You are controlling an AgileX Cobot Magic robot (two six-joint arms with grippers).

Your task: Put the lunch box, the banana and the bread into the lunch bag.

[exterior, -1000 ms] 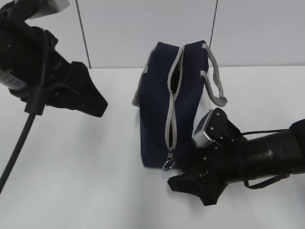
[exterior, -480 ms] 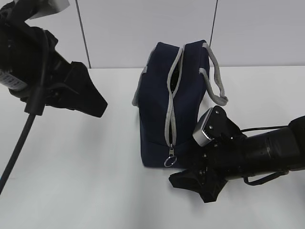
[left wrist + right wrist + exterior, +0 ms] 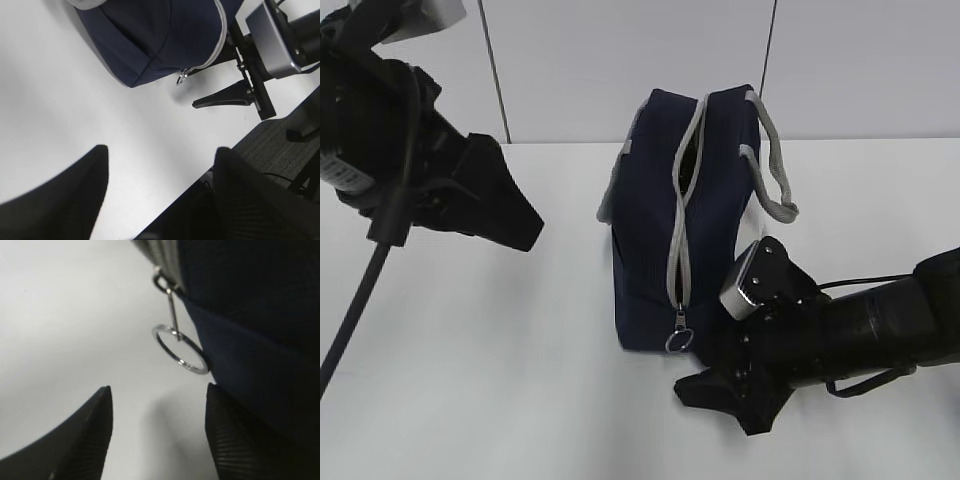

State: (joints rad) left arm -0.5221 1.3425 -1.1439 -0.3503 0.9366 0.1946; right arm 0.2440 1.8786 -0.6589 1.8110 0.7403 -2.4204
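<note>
The navy lunch bag (image 3: 650,200) stands upright on the white table, its grey zipper (image 3: 680,230) running down the near face and gaping a little near the top. The metal ring pull (image 3: 677,341) hangs at the zipper's lower end. My right gripper (image 3: 695,368) is open and low at the bag's front corner. In the right wrist view (image 3: 159,390) the ring (image 3: 180,349) hangs just ahead of the fingertips, untouched. My left gripper (image 3: 520,225) is open and empty, high at the left, away from the bag (image 3: 150,35). The lunch box, banana and bread are out of view.
Grey strap handles (image 3: 775,170) hang off the bag's right side. A grey wall stands behind the table. In the left wrist view the table's near edge and dark carpet (image 3: 280,145) show, with my right gripper's finger (image 3: 225,95) beside the ring pull (image 3: 181,77).
My right gripper has shifted slightly, staying low by the ring pull. The ring has swung a little. The left arm has not moved.
</note>
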